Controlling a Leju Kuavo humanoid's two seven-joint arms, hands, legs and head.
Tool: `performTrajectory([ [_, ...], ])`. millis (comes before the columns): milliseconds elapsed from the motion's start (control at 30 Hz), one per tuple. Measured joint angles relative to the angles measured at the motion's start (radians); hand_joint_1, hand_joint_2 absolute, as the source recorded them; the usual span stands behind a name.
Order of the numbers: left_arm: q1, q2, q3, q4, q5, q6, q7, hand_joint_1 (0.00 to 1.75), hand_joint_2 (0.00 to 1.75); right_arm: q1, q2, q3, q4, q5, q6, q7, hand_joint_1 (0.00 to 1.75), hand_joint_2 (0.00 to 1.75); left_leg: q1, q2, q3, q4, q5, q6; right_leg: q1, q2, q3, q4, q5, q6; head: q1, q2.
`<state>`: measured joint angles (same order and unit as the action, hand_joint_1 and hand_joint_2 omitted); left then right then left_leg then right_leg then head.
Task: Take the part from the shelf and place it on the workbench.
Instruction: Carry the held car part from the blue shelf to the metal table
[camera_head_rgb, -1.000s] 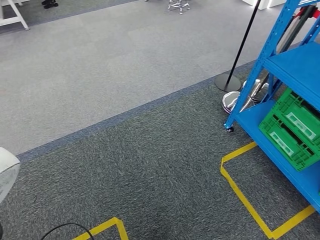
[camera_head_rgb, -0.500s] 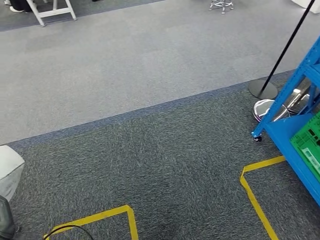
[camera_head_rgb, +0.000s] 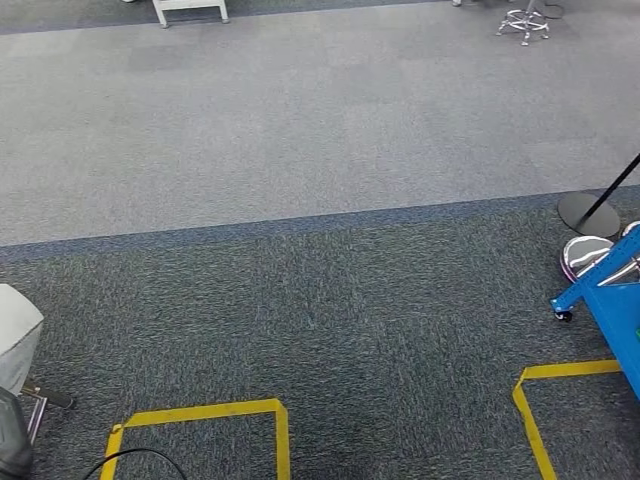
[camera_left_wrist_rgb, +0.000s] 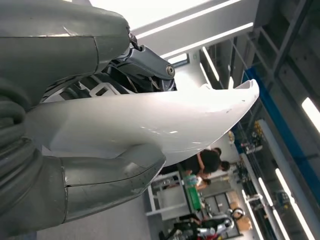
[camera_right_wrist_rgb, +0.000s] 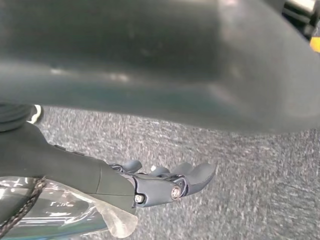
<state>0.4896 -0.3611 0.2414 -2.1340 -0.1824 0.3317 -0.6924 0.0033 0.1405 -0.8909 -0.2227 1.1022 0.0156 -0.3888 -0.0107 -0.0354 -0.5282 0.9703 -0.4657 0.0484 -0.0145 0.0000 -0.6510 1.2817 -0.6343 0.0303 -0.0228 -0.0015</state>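
My left hand (camera_left_wrist_rgb: 86, 185) grips the white curved part (camera_left_wrist_rgb: 151, 120), thumb on one face and dark fingers (camera_left_wrist_rgb: 143, 60) on the other. In the head view a corner of the white part (camera_head_rgb: 16, 335) sticks in at the left edge, above the dark carpet. At the right edge is a corner of the blue shelf (camera_head_rgb: 613, 308) on its caster. My right hand (camera_right_wrist_rgb: 166, 182) hangs over the carpet with its fingers stretched out and nothing in them.
Yellow tape outlines (camera_head_rgb: 204, 415) mark the dark carpet near me, and another yellow outline (camera_head_rgb: 543, 385) lies by the shelf. A black pole on a round base (camera_head_rgb: 589, 213) and a chrome dish (camera_head_rgb: 585, 255) stand beside the shelf. Lighter carpet stretches ahead, with white table legs (camera_head_rgb: 189, 10) and a stool (camera_head_rgb: 524, 20) far off.
The camera has turned left: the blue shelf slid to the right edge, its green crates left the picture, and the left tape outline came further in. The white part stays in my left hand.
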Motion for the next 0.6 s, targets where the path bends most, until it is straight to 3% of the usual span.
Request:
performTrajectory([
  [67, 0.001, 0.001, -0.006, 0.0, -0.009, 0.017, 0.0, 1.75, 1.75, -0.001, 0.0, 0.0, -0.001, 0.003, 0.0, 0.0, 0.0, 0.0, 0.004, -0.021, 0.0, 0.007, -0.003, -0.005, -0.006, 0.009, 0.038, -0.09, 0.061, 0.005, 0.0, 0.0],
  [100, 0.001, 0.003, -0.013, 0.0, -0.018, 0.034, 0.0, 1.75, 1.75, -0.001, 0.0, -0.001, -0.001, 0.006, 0.0, 0.0, 0.0, 0.0, 0.005, -0.031, -0.003, 0.015, -0.006, -0.01, -0.011, 0.034, 0.064, -0.144, 0.084, 0.01, 0.001, 0.0],
  [167, 0.004, 0.012, -0.035, -0.001, -0.046, 0.088, 0.0, 1.75, 1.75, 0.0, 0.001, -0.001, -0.002, 0.015, -0.001, -0.001, 0.0, 0.0, 0.006, -0.054, -0.019, 0.042, -0.016, -0.025, -0.022, 0.088, 0.104, -0.231, 0.105, 0.013, 0.002, 0.0],
  [200, 0.007, 0.019, -0.048, -0.001, -0.059, 0.115, 0.0, 1.75, 1.75, 0.0, 0.002, -0.001, -0.002, 0.02, -0.002, -0.002, 0.0, 0.0, 0.007, -0.066, -0.029, 0.051, -0.018, -0.031, -0.023, 0.104, 0.111, -0.243, 0.101, 0.011, 0.002, 0.0],
  [267, 0.014, 0.031, -0.072, -0.002, -0.076, 0.148, 0.0, 1.75, 1.75, 0.001, 0.003, -0.002, -0.004, 0.029, -0.005, -0.003, 0.0, 0.0, 0.01, -0.085, -0.043, 0.06, -0.016, -0.041, -0.02, 0.082, 0.112, -0.241, 0.099, -0.001, 0.002, 0.0],
  [333, 0.019, 0.041, -0.087, -0.002, -0.08, 0.158, 0.0, 1.75, 1.75, 0.001, 0.004, -0.002, -0.005, 0.032, -0.006, -0.005, 0.0, 0.0, 0.01, -0.049, -0.059, 0.092, -0.035, -0.049, -0.019, 0.053, 0.113, -0.244, 0.102, -0.014, -0.004, 0.0],
  [400, 0.021, 0.049, -0.099, -0.002, -0.081, 0.162, 0.0, 1.75, 1.75, 0.001, 0.004, -0.002, -0.005, 0.035, -0.006, -0.006, 0.0, 0.0, 0.01, 0.008, -0.106, 0.194, -0.092, -0.057, -0.015, 0.022, 0.113, -0.246, 0.102, -0.023, -0.012, 0.0],
  [467, 0.022, 0.057, -0.111, -0.001, -0.082, 0.171, 0.0, 1.75, 1.75, 0.004, 0.004, -0.002, -0.006, 0.043, -0.01, -0.006, 0.0, 0.0, 0.013, 0.025, -0.16, 0.313, -0.141, -0.06, -0.009, -0.012, 0.112, -0.246, 0.1, -0.028, -0.012, 0.0],
  [500, 0.024, 0.062, -0.117, -0.001, -0.083, 0.18, 0.0, 1.75, 1.75, 0.004, 0.004, -0.002, -0.006, 0.047, -0.012, -0.006, 0.0, 0.0, 0.014, 0.026, -0.17, 0.337, -0.143, -0.059, -0.006, -0.028, 0.112, -0.246, 0.098, -0.03, -0.013, 0.0],
  [533, 0.026, 0.067, -0.123, -0.001, -0.087, 0.192, 0.0, 1.75, 1.75, 0.003, 0.004, -0.002, -0.006, 0.05, -0.013, -0.007, 0.0, 0.0, 0.014, 0.027, -0.161, 0.322, -0.126, -0.056, -0.004, -0.042, 0.114, -0.246, 0.097, -0.031, -0.012, 0.0],
  [600, 0.028, 0.08, -0.136, -0.002, -0.104, 0.23, 0.0, 1.75, 1.75, 0.0, 0.005, -0.002, -0.006, 0.055, -0.014, -0.009, 0.0, 0.0, 0.008, 0.047, -0.097, 0.201, -0.063, -0.045, -0.001, -0.066, 0.119, -0.247, 0.094, -0.031, -0.012, 0.0],
])
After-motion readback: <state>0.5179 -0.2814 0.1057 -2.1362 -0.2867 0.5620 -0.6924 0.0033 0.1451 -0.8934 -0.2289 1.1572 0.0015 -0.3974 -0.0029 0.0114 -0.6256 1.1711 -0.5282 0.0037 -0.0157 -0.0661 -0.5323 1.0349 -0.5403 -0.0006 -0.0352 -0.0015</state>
